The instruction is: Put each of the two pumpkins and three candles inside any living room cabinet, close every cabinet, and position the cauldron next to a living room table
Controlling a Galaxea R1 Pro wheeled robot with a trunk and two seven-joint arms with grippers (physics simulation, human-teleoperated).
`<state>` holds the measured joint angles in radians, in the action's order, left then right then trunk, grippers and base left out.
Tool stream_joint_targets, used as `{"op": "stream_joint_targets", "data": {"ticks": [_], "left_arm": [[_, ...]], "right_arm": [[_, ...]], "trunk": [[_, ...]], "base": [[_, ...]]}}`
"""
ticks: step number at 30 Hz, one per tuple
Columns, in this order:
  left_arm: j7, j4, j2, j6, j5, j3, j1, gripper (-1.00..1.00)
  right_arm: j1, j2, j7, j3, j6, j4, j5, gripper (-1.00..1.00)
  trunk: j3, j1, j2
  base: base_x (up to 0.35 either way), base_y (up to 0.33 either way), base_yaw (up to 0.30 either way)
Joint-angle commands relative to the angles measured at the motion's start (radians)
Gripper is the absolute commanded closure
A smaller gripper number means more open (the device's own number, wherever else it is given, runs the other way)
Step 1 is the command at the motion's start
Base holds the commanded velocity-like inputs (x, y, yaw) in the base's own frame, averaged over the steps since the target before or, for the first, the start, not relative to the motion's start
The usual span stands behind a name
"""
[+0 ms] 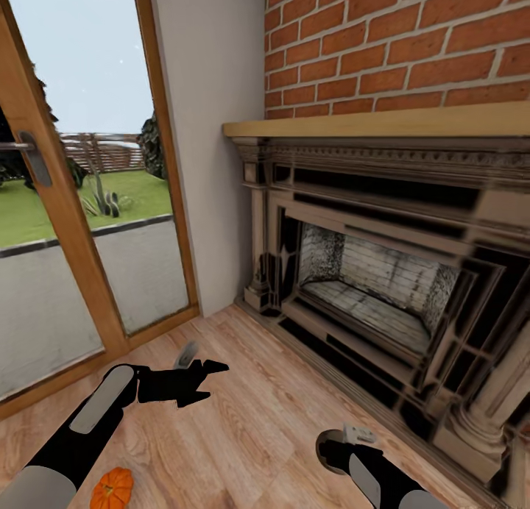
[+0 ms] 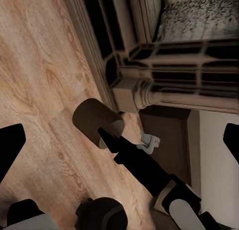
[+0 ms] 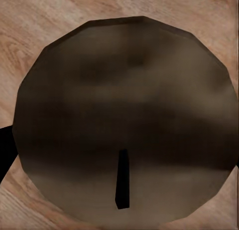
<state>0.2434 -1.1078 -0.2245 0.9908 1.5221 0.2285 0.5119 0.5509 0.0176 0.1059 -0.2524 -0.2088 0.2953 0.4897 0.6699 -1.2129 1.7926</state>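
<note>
Oak-toned floorboards point(image 1: 265, 413) across the head view, with a carved fireplace point(image 1: 383, 281) under a brick wall point(image 1: 397, 45) and a glazed door point(image 1: 66, 222) on the left. Low at the frame's edge, beside the left forearm, one pumpkin point(image 1: 112, 488) resting on the boards. Left gripper point(image 1: 206, 381) hanging above the floor, spread wide and empty. From the left wrist, black fingers point(image 2: 11, 149) parted at both edges, and between them the right gripper point(image 2: 110, 139) apparently clamped on a candle point(image 2: 94, 117) near the fireplace base. From the right wrist, close over the candle's flat top and dark wick point(image 3: 122, 178). For the carry: keep the squeeze steady, hold the candle level, lift clear of the boards before turning the base, then head for a cabinet drawer.
</note>
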Motion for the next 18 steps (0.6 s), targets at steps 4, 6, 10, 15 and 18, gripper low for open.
{"op": "stream_joint_targets", "data": {"ticks": [4,6,10,15,18], "left_arm": [[0.010,-0.002,-0.001,0.000,0.010,0.002,0.000,-1.00],[0.010,-0.001,-0.001,0.000,0.010,0.002,0.000,-1.00],[0.010,-0.002,-0.001,0.000,0.008,0.002,0.000,-1.00],[0.010,-0.001,-0.003,0.000,0.004,0.002,0.000,-1.00],[0.011,0.001,-0.005,0.000,0.002,0.001,0.000,-1.00]], "right_arm": [[0.000,0.001,0.009,-0.008,-0.004,0.002,0.009,1.00],[0.000,0.001,0.009,-0.008,-0.004,0.002,0.009,1.00],[0.000,0.000,0.009,-0.008,-0.004,0.002,0.009,1.00],[0.000,-0.001,0.009,-0.008,-0.004,0.001,0.009,1.00],[0.000,-0.002,0.009,-0.008,-0.005,0.001,0.009,1.00]], "trunk": [[-0.017,0.016,-0.028],[-0.026,0.023,-0.042],[-0.044,0.039,-0.070],[-0.066,0.058,-0.105],[-0.080,0.069,-0.126]], "base": [[0.000,0.000,-0.207],[0.000,0.000,-0.207],[0.000,0.000,-0.208],[0.000,0.000,-0.208],[0.000,0.000,-0.208]]}}
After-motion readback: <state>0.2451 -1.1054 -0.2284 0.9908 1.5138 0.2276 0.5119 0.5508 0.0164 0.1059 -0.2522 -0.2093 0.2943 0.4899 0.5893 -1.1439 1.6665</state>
